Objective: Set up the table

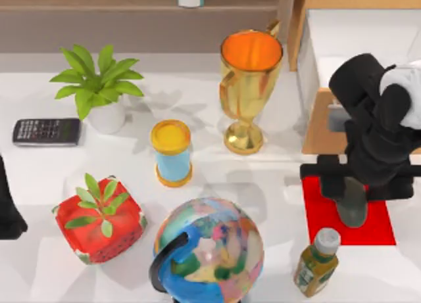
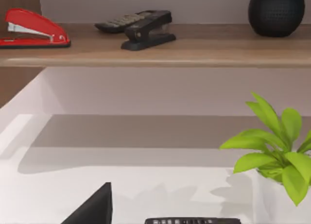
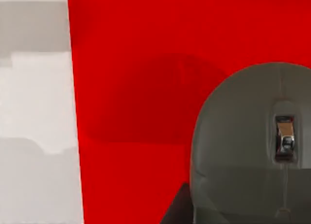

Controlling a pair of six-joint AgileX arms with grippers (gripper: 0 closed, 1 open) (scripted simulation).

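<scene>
My right gripper hangs over the red mat at the right of the white table, shut on a grey mouse. Seen from the right wrist, the mouse with its scroll wheel is held a little above the mat, and its shadow falls on the red beside it. One dark finger touches the mouse's edge. My left arm is parked at the table's left edge.
On the table stand a gold trophy, a yellow-and-blue cylinder, a white potted plant, a calculator, a red potted plant, a globe and a bottle. A wooden cabinet stands behind the mat.
</scene>
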